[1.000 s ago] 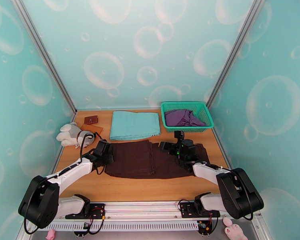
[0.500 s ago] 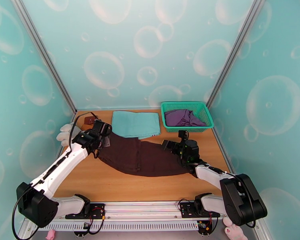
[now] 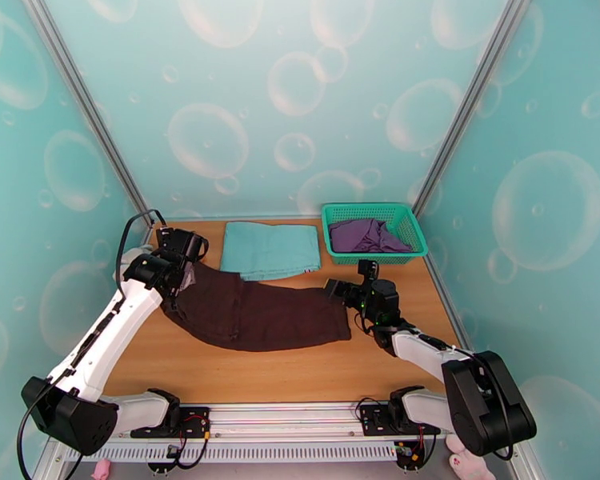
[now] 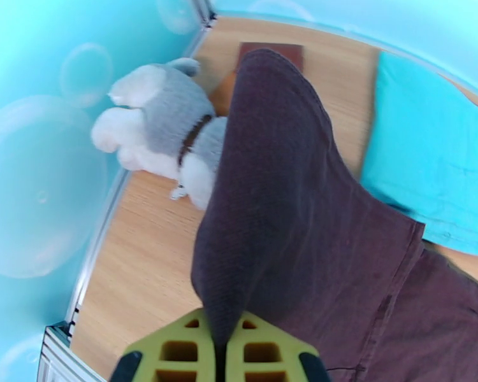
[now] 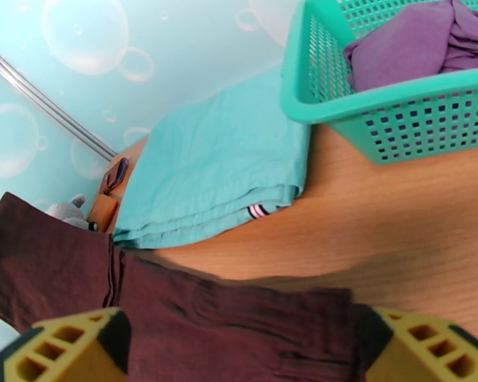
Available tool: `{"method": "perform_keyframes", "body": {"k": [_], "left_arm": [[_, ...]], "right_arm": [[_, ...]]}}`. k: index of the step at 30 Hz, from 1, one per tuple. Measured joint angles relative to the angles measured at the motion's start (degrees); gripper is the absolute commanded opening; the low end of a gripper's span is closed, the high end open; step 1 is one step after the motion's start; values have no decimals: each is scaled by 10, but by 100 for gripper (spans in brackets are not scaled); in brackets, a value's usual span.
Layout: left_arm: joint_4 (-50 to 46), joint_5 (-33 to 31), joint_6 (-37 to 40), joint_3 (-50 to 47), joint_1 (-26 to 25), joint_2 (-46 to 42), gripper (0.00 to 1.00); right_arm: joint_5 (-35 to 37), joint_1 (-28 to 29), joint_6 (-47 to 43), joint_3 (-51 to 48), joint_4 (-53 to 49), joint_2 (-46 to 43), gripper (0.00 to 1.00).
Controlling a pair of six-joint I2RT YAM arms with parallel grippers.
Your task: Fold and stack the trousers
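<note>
The dark brown trousers (image 3: 260, 314) lie folded lengthwise across the middle of the wooden table, and their left end is lifted off it. My left gripper (image 3: 182, 264) is shut on that raised end. In the left wrist view its yellow pads (image 4: 175, 351) pinch the cloth (image 4: 290, 205), which drapes away from them. My right gripper (image 3: 340, 291) hovers low at the trousers' right end. In the right wrist view its fingers (image 5: 60, 351) stand wide apart and open, with the brown cloth (image 5: 207, 313) lying flat between and below them.
A folded light teal cloth (image 3: 270, 250) lies just behind the trousers. A green basket (image 3: 364, 207) holding a purple garment (image 3: 368, 234) stands at the back right. A grey-white plush toy (image 4: 162, 128) and a brown wallet (image 4: 293, 51) sit at the back left near the wall.
My left gripper has swung back and left, lifting the trousers' left end. The whole garment has slid left, its right end coming out from under the right arm. The right gripper has barely moved.
</note>
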Motion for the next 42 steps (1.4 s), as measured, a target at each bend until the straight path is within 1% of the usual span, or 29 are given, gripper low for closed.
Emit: {"method": "perform_keyframes", "body": {"k": [4, 8, 13, 18, 25, 32, 37, 42], "left_arm": [[-16, -37, -3, 11, 0, 3, 0], [-9, -32, -2, 8, -13, 5, 0], [21, 12, -5, -12, -59, 4, 0], [56, 52, -7, -17, -103, 4, 0], [125, 117, -16, -39, -120, 4, 0], [209, 184, -43, -107, -137, -5, 0], [259, 221, -71, -144, -157, -14, 0], [296, 229, -116, -161, -198, -7, 0]], "right_arm": [[-12, 0, 0, 0, 2, 15, 99], [-29, 1, 0, 1, 3, 47, 98], [-51, 3, 2, 8, 3, 84, 94], [-57, 5, 4, 10, 4, 86, 94], [-57, 5, 4, 14, -1, 86, 94], [-56, 3, 4, 18, -17, 85, 92], [-54, -2, 4, 18, -22, 81, 82], [-56, -9, 12, 18, -28, 82, 64]]}}
